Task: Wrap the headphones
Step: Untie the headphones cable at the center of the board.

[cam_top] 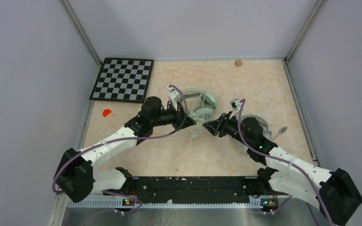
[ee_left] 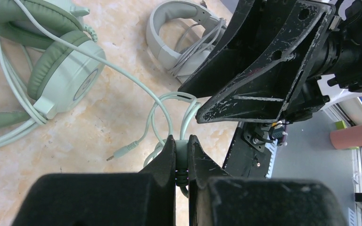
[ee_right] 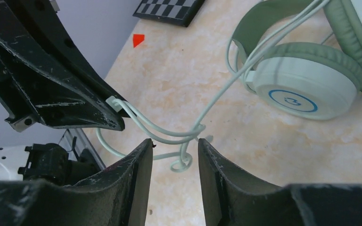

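Top view: the green headset [cam_top: 202,104] lies in the middle of the table [cam_top: 169,150]. Just before it, the left gripper [cam_top: 192,123] and the right gripper [cam_top: 207,126] stand tip to tip. The white headset [cam_top: 266,124] lies to the right, partly hidden by the right arm. A chessboard [cam_top: 122,80] is at the far left.

Left wrist view: the left jaws are clamped on the pale-green cable [ee_left: 182,147], and a loop of it rises above them. Its plug [ee_left: 122,152] hangs in the air. The white headset [ee_left: 179,37] has its grey cable wound around it.

Right wrist view: the right jaws are apart. Loops of the cable [ee_right: 184,141] hang between them, seemingly untouched.
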Robot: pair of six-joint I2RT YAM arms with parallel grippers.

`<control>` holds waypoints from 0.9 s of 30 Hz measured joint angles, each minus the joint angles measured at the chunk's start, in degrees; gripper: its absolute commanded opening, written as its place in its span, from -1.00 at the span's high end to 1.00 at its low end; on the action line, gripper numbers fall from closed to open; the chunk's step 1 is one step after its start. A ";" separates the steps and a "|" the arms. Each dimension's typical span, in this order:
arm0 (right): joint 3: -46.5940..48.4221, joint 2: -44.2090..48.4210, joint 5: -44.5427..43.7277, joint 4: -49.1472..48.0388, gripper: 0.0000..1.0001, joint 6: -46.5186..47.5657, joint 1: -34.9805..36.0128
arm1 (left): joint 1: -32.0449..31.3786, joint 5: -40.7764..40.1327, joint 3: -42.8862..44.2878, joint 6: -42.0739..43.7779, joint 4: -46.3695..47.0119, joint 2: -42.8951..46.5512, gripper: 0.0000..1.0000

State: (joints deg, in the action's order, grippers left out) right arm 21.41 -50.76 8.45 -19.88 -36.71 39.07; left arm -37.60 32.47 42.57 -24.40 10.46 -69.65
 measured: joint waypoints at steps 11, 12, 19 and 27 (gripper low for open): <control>0.02 -8.24 -5.14 -7.74 0.22 -1.95 4.09 | 0.00 1.42 -0.02 -2.23 2.49 0.00 1.00; 0.02 -8.79 -5.70 -8.07 0.25 -2.03 4.28 | 0.00 1.64 -0.02 -2.58 2.99 0.00 1.00; -0.07 -11.78 -9.79 -10.14 0.79 -2.56 5.09 | 0.00 1.95 -0.13 -4.48 4.96 0.42 1.00; -4.15 -11.32 -16.48 -16.17 0.88 -4.00 5.99 | -0.22 -9.22 -2.93 -8.07 1.16 8.04 1.00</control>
State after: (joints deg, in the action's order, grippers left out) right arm 17.26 -62.08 -8.03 -36.05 -40.71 45.06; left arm -37.82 23.24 39.64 -32.47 11.62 -61.60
